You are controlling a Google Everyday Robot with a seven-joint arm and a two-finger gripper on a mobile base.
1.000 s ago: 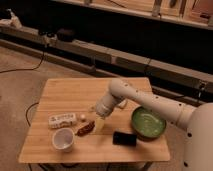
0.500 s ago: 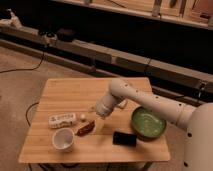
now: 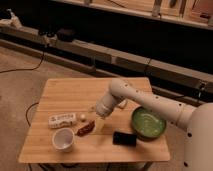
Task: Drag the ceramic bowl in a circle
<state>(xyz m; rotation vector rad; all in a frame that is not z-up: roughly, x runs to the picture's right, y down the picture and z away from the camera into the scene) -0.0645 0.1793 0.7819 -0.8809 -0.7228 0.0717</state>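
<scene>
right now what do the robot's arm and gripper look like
The arm is white and smooth, made of thick rounded tube-like sections with a bulging joint, and small dark dots run along its side. No loose cables show. The gripper at its end is a narrower, greyish piece. It is over the middle of the wooden table, apart from the green bowl.

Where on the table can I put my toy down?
The far left of the table, behind the white packet, is bare. So is the front edge between white cup and black block. It's crowded mid-table, where the gripper hangs, jaws open, between packet and green bowl.
</scene>
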